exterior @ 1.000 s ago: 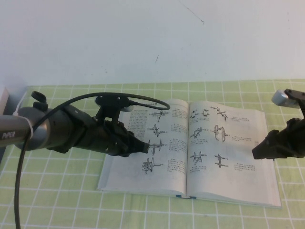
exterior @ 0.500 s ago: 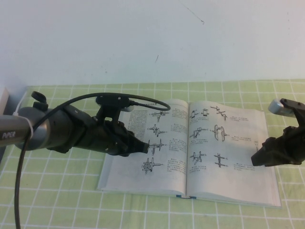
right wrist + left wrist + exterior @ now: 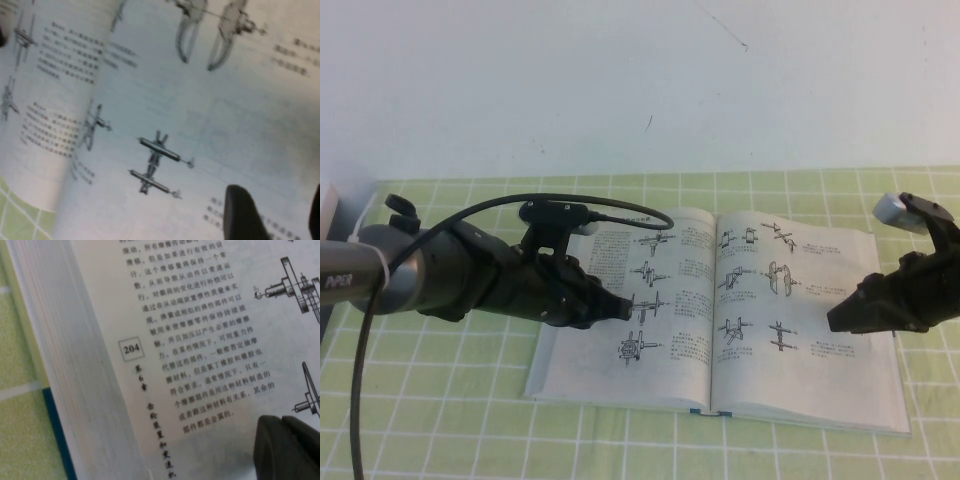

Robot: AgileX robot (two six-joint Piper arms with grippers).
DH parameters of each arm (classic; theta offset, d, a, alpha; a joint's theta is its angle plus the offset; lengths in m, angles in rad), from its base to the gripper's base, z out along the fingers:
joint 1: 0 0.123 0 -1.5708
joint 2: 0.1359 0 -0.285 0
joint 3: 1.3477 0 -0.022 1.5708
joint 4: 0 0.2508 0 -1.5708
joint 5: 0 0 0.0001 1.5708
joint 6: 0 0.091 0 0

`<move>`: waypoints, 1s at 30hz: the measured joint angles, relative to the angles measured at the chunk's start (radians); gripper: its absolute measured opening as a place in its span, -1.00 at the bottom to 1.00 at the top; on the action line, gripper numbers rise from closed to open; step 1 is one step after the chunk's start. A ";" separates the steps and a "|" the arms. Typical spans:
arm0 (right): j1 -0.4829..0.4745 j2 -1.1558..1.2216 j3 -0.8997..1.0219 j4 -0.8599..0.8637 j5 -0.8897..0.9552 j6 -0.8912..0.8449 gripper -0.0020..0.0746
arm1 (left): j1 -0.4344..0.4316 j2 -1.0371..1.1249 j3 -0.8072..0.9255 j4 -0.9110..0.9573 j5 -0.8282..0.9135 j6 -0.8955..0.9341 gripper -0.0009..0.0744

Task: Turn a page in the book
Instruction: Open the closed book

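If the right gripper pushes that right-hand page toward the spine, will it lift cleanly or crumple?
Likely floppy: the thin white right-hand page lies flat, a single leaf. It should bow rather than slide. The right gripper hovers over its outer part; the left gripper is over the opposite leaf of the open technical book.

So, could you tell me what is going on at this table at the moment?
Two robot arms are working over an open book lying flat on a green checked table. The left gripper is over the left-hand leaf, its jaws shut. The right gripper is over the outer part of the right-hand page, its jaws apart. That page lies flat, so no page has been turned yet.
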 joint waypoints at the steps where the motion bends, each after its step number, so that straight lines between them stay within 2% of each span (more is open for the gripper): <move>1: 0.002 0.000 -0.011 0.007 0.014 -0.005 -0.19 | 0.000 0.004 0.000 -0.004 0.002 0.000 -0.99; 6: 0.002 0.000 -0.065 -0.021 0.050 0.010 -0.19 | 0.002 0.013 -0.006 -0.012 0.007 0.000 -0.99; 11: 0.002 0.000 -0.118 -0.227 0.071 0.212 -0.19 | 0.002 0.015 -0.006 -0.012 0.009 0.002 -0.99; 15: 0.002 0.000 -0.124 -0.329 0.076 0.285 -0.19 | 0.002 0.015 -0.006 -0.015 0.009 0.002 -0.99; 30: 0.002 0.059 -0.127 -0.323 0.054 0.317 -0.19 | 0.002 0.015 -0.006 -0.019 0.009 0.007 -0.99</move>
